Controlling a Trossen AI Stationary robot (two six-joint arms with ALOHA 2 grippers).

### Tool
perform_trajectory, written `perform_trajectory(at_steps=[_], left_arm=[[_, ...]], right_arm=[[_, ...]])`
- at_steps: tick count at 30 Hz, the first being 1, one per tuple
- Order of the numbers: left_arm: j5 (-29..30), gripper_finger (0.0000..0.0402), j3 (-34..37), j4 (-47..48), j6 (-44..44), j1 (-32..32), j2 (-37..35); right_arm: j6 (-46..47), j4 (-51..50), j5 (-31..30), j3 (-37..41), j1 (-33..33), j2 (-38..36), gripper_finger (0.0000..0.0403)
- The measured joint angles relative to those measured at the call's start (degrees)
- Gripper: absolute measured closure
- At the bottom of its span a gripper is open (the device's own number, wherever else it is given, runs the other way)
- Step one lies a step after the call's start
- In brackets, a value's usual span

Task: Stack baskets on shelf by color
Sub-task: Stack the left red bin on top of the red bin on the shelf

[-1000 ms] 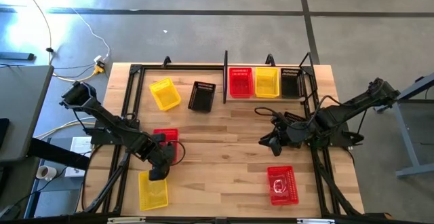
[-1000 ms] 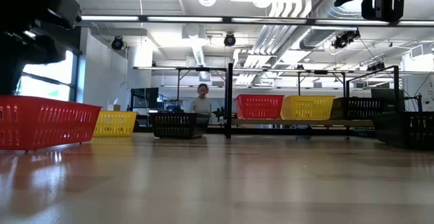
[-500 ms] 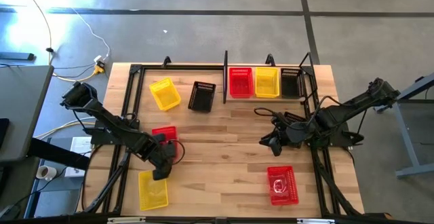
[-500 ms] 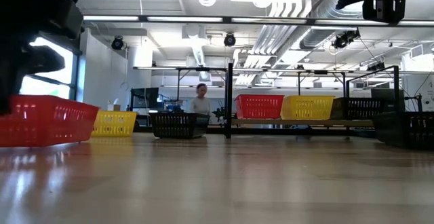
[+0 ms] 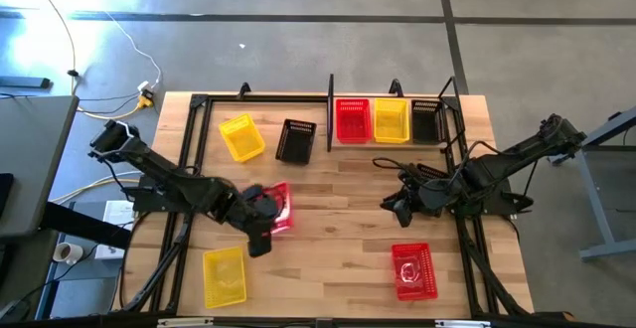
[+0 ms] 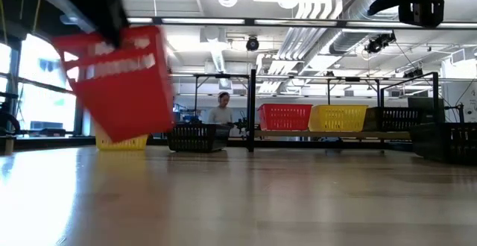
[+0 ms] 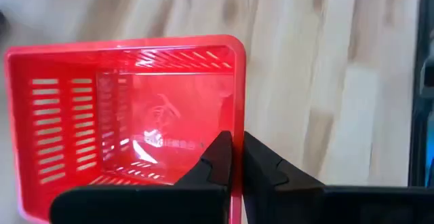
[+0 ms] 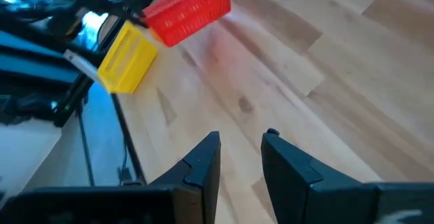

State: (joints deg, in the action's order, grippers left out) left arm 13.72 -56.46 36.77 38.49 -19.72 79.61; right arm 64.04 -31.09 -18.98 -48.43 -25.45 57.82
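Left gripper (image 7: 237, 157) has its fingers pinched on one side wall of a red basket (image 5: 275, 207), which hangs tilted clear of the table (image 5: 338, 258), its body to one side of the fingers and the pinched wall running straight away from them. Shelf (image 5: 393, 141) lies well beyond the held basket toward the far edge, its red slot (image 5: 352, 119) at the end nearest this arm, so I judge the left arm should carry there with the basket's long axis turned to match the one already in place. Right gripper (image 8: 241, 149) hovers over bare wood with fingers slightly spread, holding nothing, nearer the shelf.
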Motion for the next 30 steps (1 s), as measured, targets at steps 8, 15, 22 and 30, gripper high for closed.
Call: perform_trajectory(at_steps=[8, 15, 22, 30], left_arm=[[2.2, 0.0400, -10.0, -3.5, -14.2, 9.1, 0.0], [2.1, 0.0401, -13.7, -11.5, -25.5, 17.4, 0.0], [-0.5, 0.0401, -15.4, -18.0, -34.0, 24.9, 0.0], [-1.1, 0.0401, -18.1, -21.1, -41.1, 31.6, 0.0]], right_arm=[[0.0, 0.0, -12.0, 0.0, 0.0, 0.0, 0.0309], [-3.4, 1.1, -27.2, 0.0, 0.2, -0.1, 0.0309], [-11.0, 5.7, -30.8, 0.0, 3.2, -0.5, 0.0309], [-15.7, 6.0, -30.5, 0.0, 7.5, -1.3, 0.0309]])
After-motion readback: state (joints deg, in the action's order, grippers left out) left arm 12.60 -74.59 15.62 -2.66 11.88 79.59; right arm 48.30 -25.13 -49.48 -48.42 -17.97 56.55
